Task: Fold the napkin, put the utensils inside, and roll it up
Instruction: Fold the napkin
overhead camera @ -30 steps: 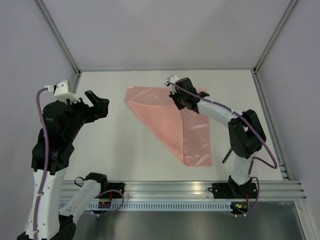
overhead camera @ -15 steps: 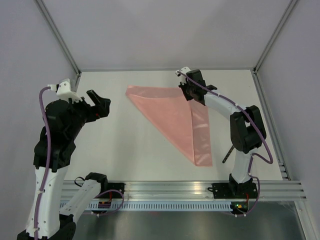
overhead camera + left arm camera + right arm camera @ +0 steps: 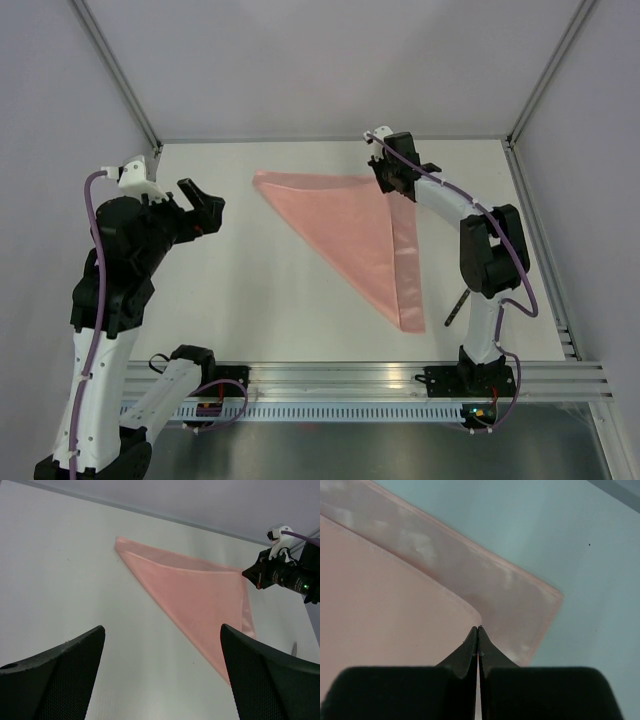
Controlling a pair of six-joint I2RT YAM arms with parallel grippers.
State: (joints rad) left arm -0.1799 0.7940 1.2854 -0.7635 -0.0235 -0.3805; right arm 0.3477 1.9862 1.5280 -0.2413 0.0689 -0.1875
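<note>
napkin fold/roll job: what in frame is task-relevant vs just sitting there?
Job: napkin, folded to a triangle, corner pinched by right gripper, jaws shut; slim dark utensil by the right arm's base; left gripper, jaws open, off the cloth.
Just there: table; metal rail at its near edge.

No readable text, labels, brands, numbers in any view.

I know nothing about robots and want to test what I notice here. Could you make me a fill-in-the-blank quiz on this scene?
The pink napkin lies folded into a ___.
The right arm's fingers are ___ on the napkin's far corner.
The left arm's fingers stand wide ___, holding nothing.
Missing words: triangle; shut; open.
</note>
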